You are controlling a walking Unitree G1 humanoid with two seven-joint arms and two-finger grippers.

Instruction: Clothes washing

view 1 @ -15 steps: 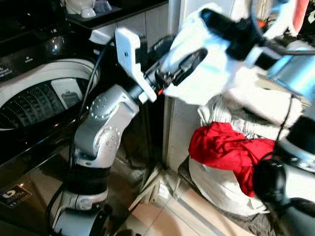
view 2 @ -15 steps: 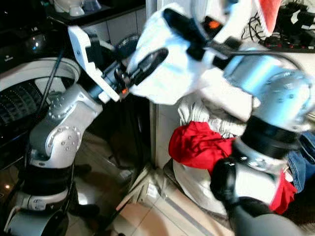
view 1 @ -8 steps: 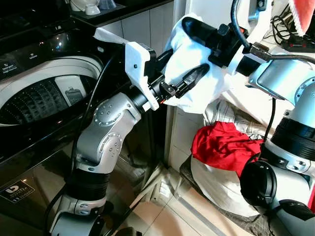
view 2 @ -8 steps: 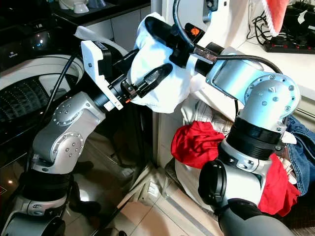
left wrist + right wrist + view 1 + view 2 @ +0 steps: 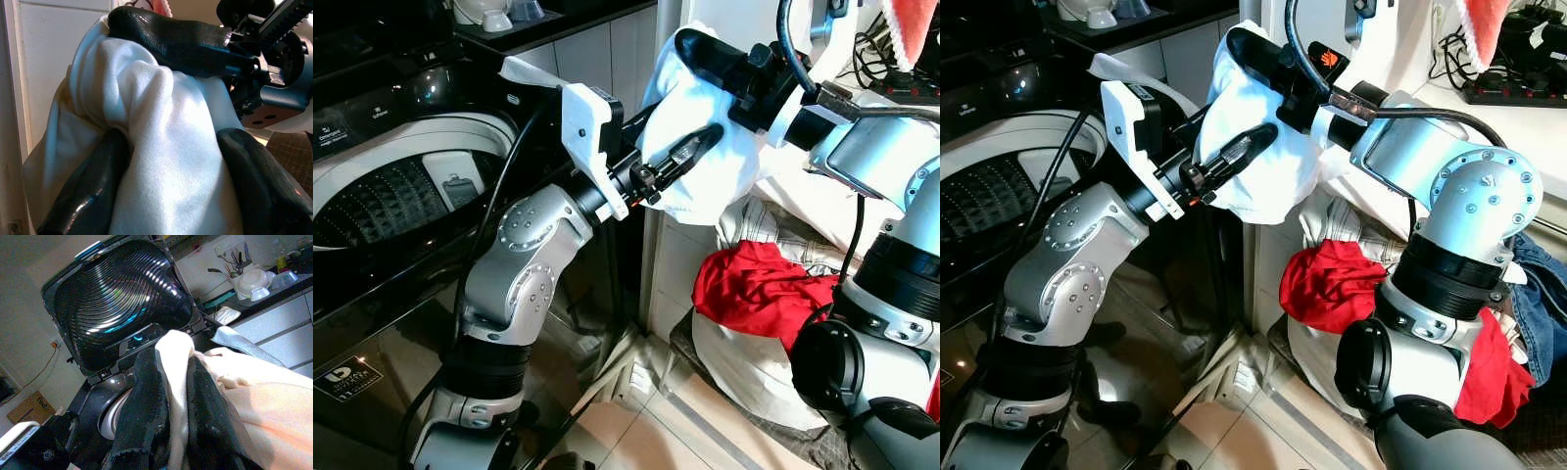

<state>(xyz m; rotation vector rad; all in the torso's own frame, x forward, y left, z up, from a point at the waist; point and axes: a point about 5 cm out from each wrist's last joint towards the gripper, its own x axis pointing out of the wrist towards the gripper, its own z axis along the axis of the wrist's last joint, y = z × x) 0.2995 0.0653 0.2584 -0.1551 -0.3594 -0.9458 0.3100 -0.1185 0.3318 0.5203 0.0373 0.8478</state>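
Observation:
A white garment [image 5: 710, 171] hangs bunched in the air between the washer and the cabinet corner, held by my right gripper only. My left gripper [image 5: 693, 149] reaches in from the left, its two black fingers [image 5: 90, 188] open wide on either side of the cloth's lower fold. My right gripper [image 5: 697, 51] comes from the right and pinches the garment's top edge [image 5: 177, 367] between its fingers [image 5: 146, 396]. The top-loading washing machine [image 5: 396, 191] stands open at the left, its ribbed lid [image 5: 117, 298] raised and the drum dark inside.
A red garment [image 5: 754, 292] lies on top of a full white laundry bag [image 5: 744, 367] on the floor at the right. Blue jeans [image 5: 1540, 308] sit further right. A white cabinet edge [image 5: 656, 255] stands between washer and bag. A power strip [image 5: 1518, 88] rests on the counter.
The blurred, shifting view has steadied. Only my right gripper keeps its hold on the white garment, which sits almost where it was half a second ago.

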